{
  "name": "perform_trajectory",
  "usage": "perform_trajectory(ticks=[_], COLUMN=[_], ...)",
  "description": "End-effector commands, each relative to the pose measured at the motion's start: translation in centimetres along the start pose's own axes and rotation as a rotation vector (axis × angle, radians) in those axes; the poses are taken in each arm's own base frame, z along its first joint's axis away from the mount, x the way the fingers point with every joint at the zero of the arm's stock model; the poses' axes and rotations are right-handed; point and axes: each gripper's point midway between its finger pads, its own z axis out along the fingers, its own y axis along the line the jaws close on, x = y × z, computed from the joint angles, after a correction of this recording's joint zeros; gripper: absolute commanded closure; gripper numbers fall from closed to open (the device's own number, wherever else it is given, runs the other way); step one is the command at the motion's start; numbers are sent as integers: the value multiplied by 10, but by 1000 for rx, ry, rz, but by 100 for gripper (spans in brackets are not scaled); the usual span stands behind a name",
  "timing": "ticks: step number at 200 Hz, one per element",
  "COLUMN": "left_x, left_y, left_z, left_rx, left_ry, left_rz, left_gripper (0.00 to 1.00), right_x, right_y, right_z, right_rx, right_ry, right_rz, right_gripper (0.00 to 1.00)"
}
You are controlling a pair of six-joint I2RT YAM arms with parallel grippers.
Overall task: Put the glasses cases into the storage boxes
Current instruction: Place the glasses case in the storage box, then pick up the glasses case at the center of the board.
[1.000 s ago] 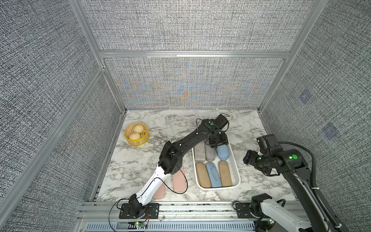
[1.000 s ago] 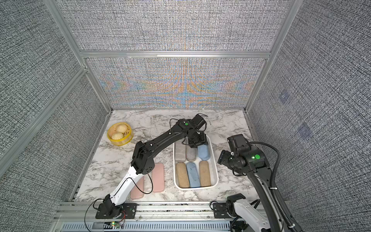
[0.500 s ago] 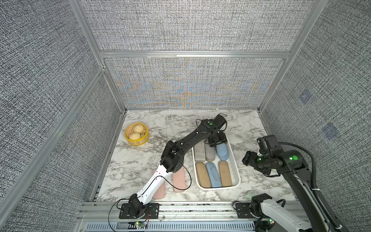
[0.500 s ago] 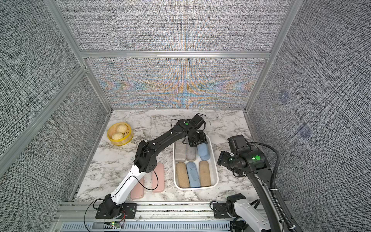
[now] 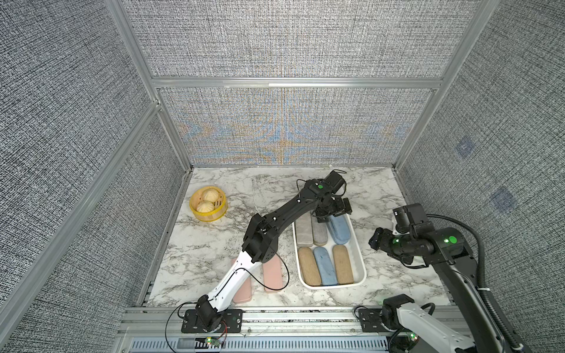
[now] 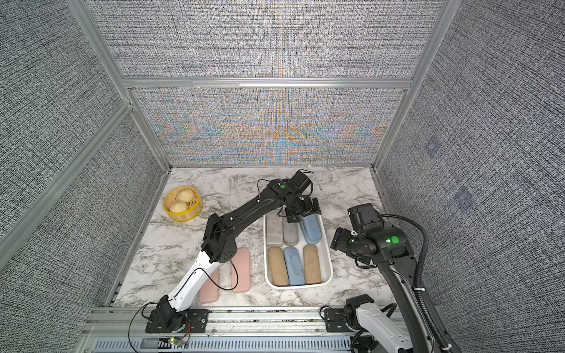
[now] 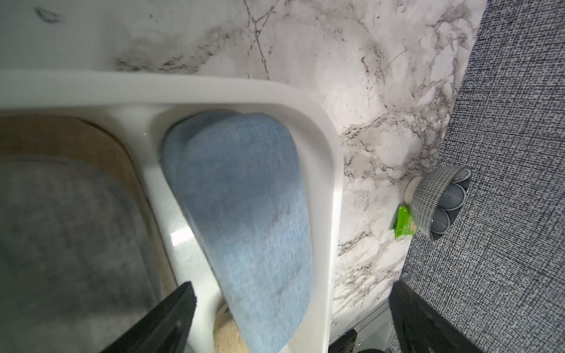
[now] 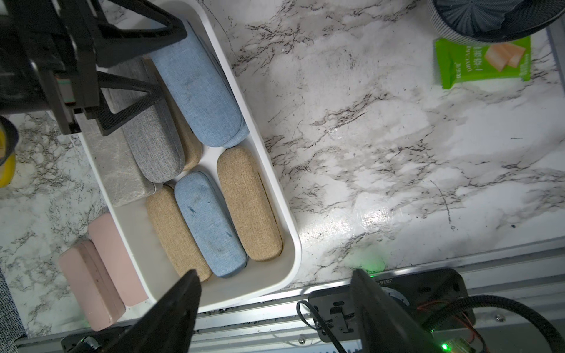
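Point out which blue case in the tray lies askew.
The far-row blue case, under the open left gripper: it lies slanted, while the near-row blue case lies straight between two tan cases.

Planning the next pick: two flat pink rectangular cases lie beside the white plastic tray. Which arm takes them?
Left, probably. The flat pink rectangular cases lie on its side of the white plastic tray; the left gripper is open, empty. The right gripper would have to cross the tray.

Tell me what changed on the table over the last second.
The left gripper opened, letting go of the light blue case, which lies slanted in the white tray. The right gripper, the other cases inside and the two pink cases stayed put.
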Motion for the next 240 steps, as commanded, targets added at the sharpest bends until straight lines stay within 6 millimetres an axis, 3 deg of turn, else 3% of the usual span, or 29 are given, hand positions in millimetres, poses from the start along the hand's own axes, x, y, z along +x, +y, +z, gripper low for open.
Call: perform_trajectory(ticks=[1, 32, 54, 85, 117, 136, 158, 179, 217, 240], left_x=[5, 18, 18, 13, 15, 25, 40, 55, 64, 70], left_y=[0, -1, 8, 69, 138, 188, 244, 289, 312, 315], left_z=[-25, -71, -123, -218, -272, -289, -295, -302, -326, -325], left_rx=[-36, -58, -122, -394, -444, -439, -404, -443, -511, -484], left_ry=[-33, -91, -204, -443, -585, -621, -617, -629, -777, -789], left_rz=[55, 138, 244, 298, 206, 98, -53, -183, -156, -128], left_gripper=[1, 1, 1, 1, 1, 1, 1, 1, 1, 1], right_x=[1, 6, 14, 34, 64, 87, 116, 143, 167, 179], right_y=[9, 30, 54, 111, 182, 221, 261, 290, 304, 308], right_z=[-4, -7, -7, 0, 17, 35, 55, 75, 114, 134], right_rx=[-45, -89, -96, -118, -115, -103, -100, -90, -20, -24], right_ry=[16, 40, 34, 23, 5, 22, 43, 63, 150, 231], right_rz=[-16, -70, -149, -302, -468, -555, -648, -733, -754, -747], right_gripper=[21, 21, 21, 21, 21, 19, 15, 11, 6, 5])
